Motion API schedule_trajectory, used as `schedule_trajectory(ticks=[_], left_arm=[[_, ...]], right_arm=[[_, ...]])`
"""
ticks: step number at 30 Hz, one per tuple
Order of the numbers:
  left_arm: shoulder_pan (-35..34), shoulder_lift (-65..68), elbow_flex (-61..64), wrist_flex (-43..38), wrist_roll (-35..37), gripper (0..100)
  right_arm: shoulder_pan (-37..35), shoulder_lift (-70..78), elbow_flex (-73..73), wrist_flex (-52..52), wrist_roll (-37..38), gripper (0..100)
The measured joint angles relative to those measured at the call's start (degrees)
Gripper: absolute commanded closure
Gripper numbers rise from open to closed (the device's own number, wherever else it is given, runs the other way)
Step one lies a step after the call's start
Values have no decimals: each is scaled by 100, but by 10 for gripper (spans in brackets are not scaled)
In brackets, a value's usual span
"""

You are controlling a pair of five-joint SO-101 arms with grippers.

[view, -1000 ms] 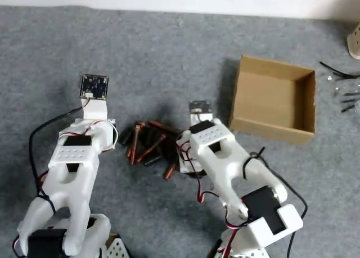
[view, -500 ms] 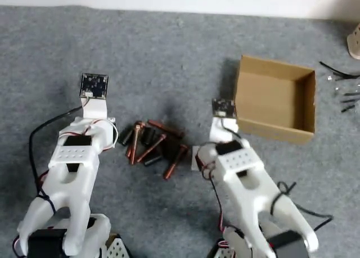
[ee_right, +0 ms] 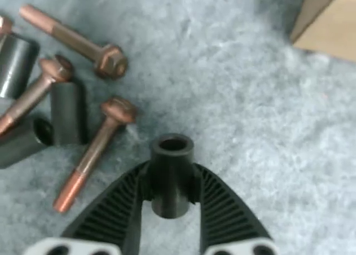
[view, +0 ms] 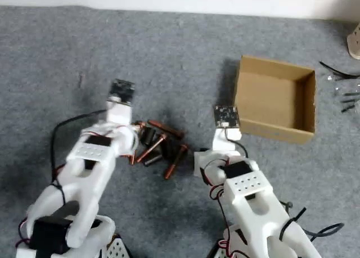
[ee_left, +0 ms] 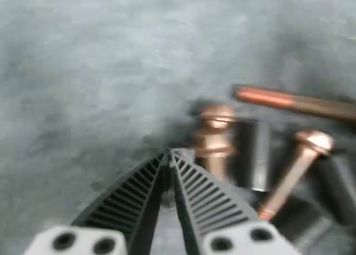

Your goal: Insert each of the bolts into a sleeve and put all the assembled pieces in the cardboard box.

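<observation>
Bolts (view: 152, 148) and loose sleeves (view: 147, 136) heaped on grey carpet (view: 67, 55), left pincer (ee_left: 169, 155) pressed together, heap just ahead of its tips, right pincer (ee_right: 171, 171) beside heap, pinching black sleeve (ee_right: 172, 152), cardboard box (view: 273, 130) ahead-right of it, apart

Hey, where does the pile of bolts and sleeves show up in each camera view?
High view: pile mid-picture, left of the box.
Left wrist view: pile just beyond the shut left gripper.
Right wrist view: pile beside the sleeve in the right gripper.
Shared landmark: the long bolt on the pile's far edge.
</observation>
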Motion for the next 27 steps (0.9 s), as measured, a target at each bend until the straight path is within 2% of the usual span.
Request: schedule_trajectory(ticks=[5,13,21,27], left_arm=[[176,-9,0,0,0,858],[211,-9,0,88,0,877],[422,-448,-62,651,0,877],[457,-475,246,167,0,877]], right_arm=[[167,149,0,0,18,994],[229,510,0,-97,18,994],[246,598,0,-97,18,994],[246,598,0,-97,18,994]])
